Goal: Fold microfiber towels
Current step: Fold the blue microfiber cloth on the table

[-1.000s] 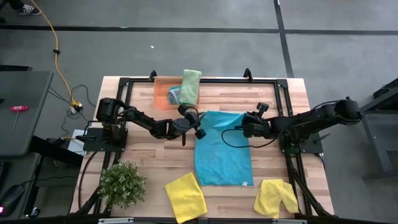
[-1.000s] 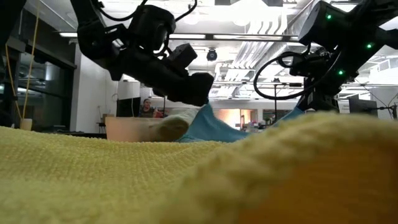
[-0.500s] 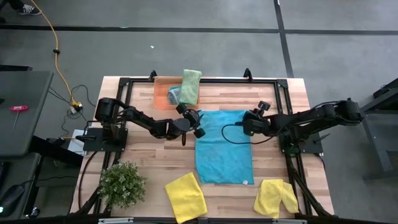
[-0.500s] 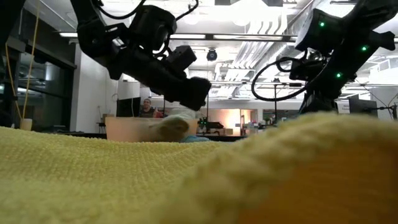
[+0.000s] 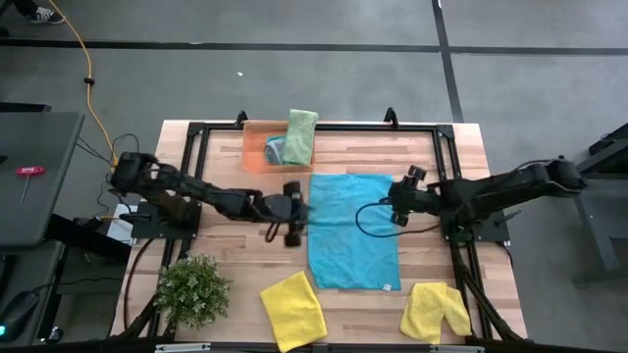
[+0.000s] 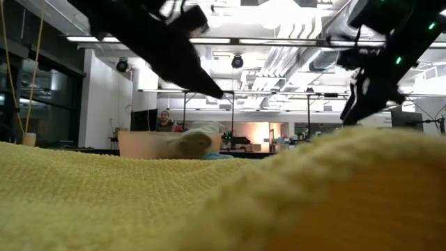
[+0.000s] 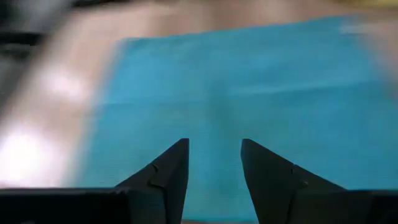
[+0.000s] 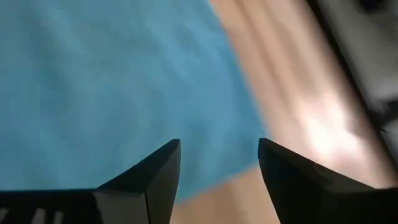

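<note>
Teal towel [image 5: 351, 231] lies flat between both open grippers.

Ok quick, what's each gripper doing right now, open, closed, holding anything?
Left gripper: open, holding nothing, at the left edge of the spread teal towel.
Right gripper: open, holding nothing, at the towel's right edge.

Teal towel [image 5: 352, 230] spread flat, unfolded, mid-table. Relative to it: light green towel [image 5: 301, 135] folded beyond its far-left corner, overlapping another teal towel [image 5: 275, 149]; flat yellow towel [image 5: 292, 309] near-left; crumpled yellow towel [image 5: 436, 311] near-right.
</note>
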